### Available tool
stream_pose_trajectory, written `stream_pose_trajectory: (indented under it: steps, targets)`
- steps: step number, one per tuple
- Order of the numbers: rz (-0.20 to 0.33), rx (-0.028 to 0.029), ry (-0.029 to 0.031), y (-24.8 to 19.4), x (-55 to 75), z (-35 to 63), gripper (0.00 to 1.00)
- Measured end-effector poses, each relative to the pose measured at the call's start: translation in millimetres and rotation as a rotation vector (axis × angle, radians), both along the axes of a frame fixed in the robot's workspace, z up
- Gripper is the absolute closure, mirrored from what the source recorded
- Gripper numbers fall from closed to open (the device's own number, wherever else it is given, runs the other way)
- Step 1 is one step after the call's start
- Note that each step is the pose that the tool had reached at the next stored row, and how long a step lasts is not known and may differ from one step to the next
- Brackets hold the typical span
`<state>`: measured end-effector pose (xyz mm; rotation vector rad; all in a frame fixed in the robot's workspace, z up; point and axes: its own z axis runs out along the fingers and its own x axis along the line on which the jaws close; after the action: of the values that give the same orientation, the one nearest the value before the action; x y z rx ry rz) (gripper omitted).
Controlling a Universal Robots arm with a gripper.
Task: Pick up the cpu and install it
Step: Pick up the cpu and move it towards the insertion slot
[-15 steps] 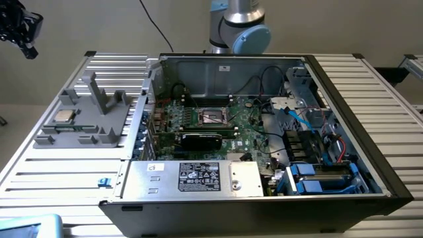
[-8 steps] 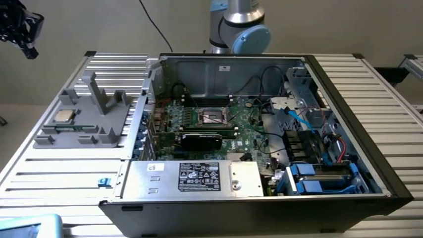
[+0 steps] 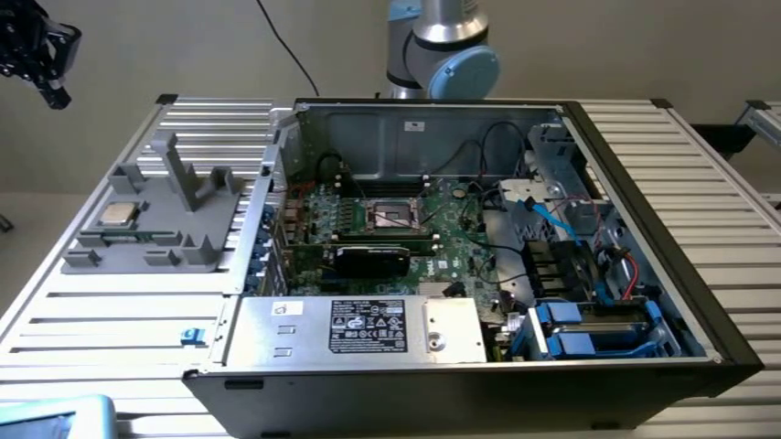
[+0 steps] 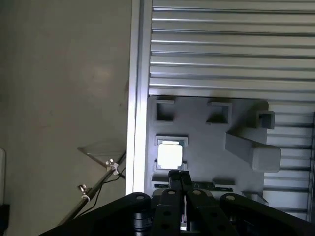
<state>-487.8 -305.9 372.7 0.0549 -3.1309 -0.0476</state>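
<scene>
Ribbed aluminium slats make up the table (image 3: 134,320) that carries everything, with a pale wall behind it. On it we see a large black open computer case (image 3: 427,137) with its green motherboard exposed. Near the board's middle sits the dark square socket with a metal frame (image 3: 393,217), unfilled as far as we can tell. Beside the case, at the exterior view's left, stands a grey plastic fixture with upright posts (image 3: 165,240). In one of its shallow recesses, on the side away from the case, lies the cpu (image 3: 119,214), a small flat square chip with a shiny silver-beige metal top, not yet picked up. The black end effector (image 3: 49,87) hangs high over the table's far corner at the exterior view's left, well apart from the chip and touching nothing. In the wrist view its dark fingers (image 4: 170,199) are drawn together, with hardly a slit between them, and they hold nothing. We judge the chip to lie below and a little ahead of the fingertips, almost on their line. Being square, it has no long axis, and its edges run parallel to the fixture's sides.
</scene>
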Motion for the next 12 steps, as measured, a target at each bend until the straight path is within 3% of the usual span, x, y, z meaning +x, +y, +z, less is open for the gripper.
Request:
stream_pose_trajectory:
  steps: [8, 10, 12]
  targets:
    - [0.0, 0.0, 0.0, 0.0, 0.0, 0.0, 0.87]
    - [0.0, 0.0, 0.0, 0.0, 0.0, 0.0, 0.75]
    - [0.0, 0.0, 0.0, 0.0, 0.0, 0.0, 0.69]
